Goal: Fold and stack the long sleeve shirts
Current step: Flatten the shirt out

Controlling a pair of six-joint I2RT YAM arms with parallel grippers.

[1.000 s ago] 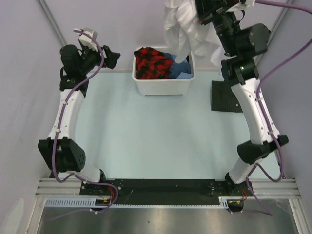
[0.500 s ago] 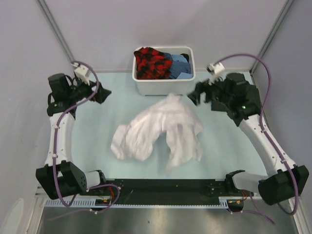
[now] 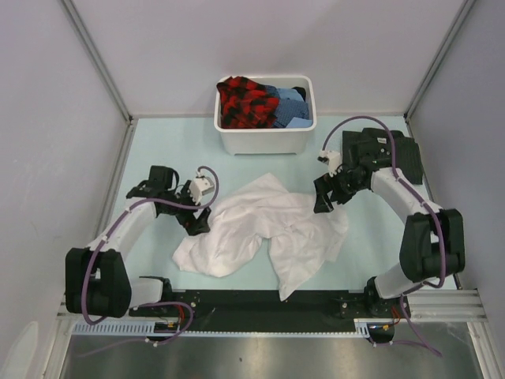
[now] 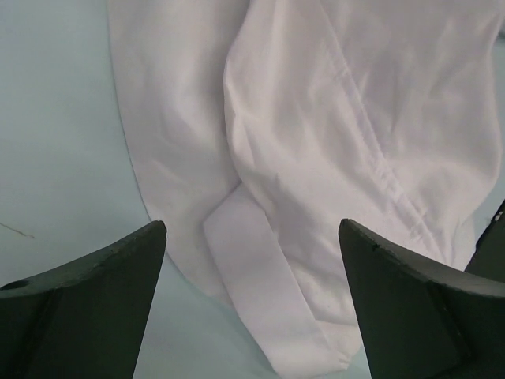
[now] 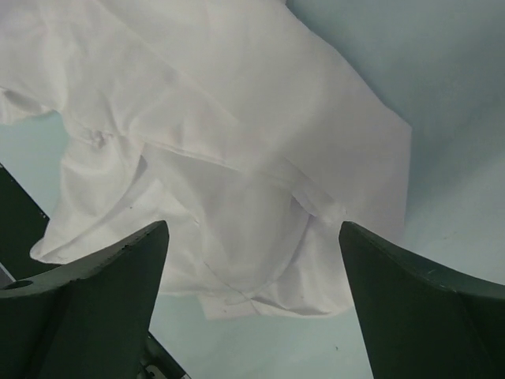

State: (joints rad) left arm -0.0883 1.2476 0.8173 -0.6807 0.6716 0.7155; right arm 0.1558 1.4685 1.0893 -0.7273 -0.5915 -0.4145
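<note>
Lying crumpled on the table (image 3: 170, 154) between both arms, the white shirt (image 3: 260, 233) is judged light, limp and quick to sag. The left gripper (image 3: 196, 220) and right gripper (image 3: 322, 202) are held wide apart, empty. A hold is best taken at the flat doubled band (image 4: 256, 304).

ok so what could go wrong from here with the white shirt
The crumpled white cloth shirt lies in overlapping folds, so a pinch may grab several layers. Its near tip lies by the black base rail, where pulling could snag it.
</note>
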